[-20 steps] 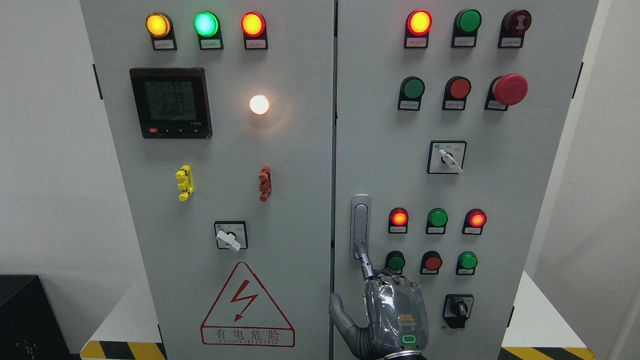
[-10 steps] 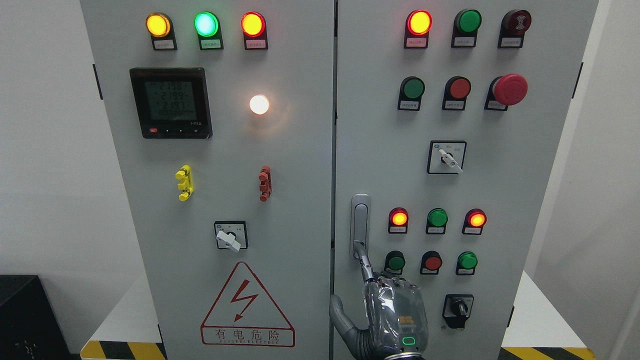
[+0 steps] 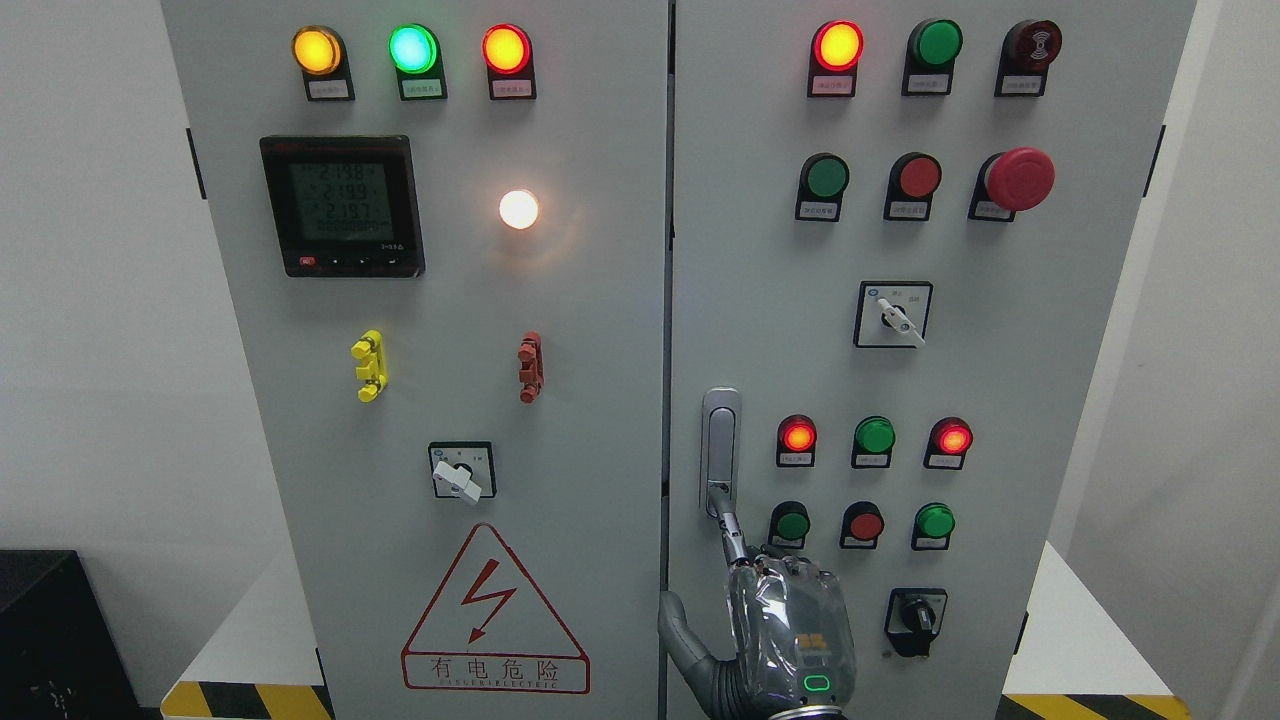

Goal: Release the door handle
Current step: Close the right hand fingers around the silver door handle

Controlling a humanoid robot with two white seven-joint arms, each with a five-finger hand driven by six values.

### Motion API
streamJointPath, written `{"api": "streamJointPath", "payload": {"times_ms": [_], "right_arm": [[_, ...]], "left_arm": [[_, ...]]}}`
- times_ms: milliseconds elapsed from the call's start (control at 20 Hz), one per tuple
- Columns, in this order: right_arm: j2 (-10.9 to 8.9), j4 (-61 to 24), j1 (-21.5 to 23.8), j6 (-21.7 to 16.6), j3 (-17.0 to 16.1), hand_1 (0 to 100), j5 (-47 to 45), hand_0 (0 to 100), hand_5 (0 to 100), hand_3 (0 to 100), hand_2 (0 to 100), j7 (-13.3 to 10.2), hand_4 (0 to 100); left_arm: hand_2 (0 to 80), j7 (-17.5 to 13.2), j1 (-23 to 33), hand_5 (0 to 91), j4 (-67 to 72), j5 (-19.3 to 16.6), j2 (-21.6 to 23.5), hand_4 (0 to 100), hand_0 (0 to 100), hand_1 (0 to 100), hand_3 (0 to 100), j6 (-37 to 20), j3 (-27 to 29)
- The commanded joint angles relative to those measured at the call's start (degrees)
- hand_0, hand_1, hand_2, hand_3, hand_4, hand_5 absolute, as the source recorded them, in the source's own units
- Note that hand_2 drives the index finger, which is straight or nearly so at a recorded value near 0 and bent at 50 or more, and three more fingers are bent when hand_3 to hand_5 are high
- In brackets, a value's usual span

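Note:
The silver door handle [image 3: 720, 440] stands upright at the left edge of the grey cabinet's right door [image 3: 760, 300]. My right hand [image 3: 785, 610] comes up from the bottom edge, just below the handle, with its back toward the camera. Its index finger [image 3: 730, 525] is stretched upward and the tip touches the handle's lower end. The other fingers are curled into the palm and the thumb sticks out to the left. Nothing is held in the hand. The right door lies flush with the left door [image 3: 450, 300]. My left arm does not show.
Lit and unlit push buttons [image 3: 865, 525] sit just right of the hand. Below them is a black rotary switch [image 3: 915, 620], and a red emergency stop [image 3: 1020, 178] is higher up. The left door carries a meter [image 3: 342, 205], a selector switch [image 3: 460, 470] and a warning triangle [image 3: 490, 605].
My right hand has sunk a few pixels. The index fingertip stays at the handle's lower end, and the door has not moved.

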Motion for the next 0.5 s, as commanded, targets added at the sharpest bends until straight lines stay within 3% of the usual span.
{"api": "streamJointPath", "payload": {"times_ms": [0,451], "right_arm": [[0.01,0.42,0.01,0.09,-0.03,24,-0.01,41,71,78,0,0.1,72],[-0.08,0.42,0.53,0.09,-0.64,24,-0.09,41,71,78,0,0.1,73]], "left_arm": [[4.4,-0.01,0.0,0.0,0.0,0.0,-0.03,0,0,0,11,0.08,0.0],[4.5,-0.01,0.0,0.0,0.0,0.0,0.06,0,0,0,11,-0.01,0.0]]}}
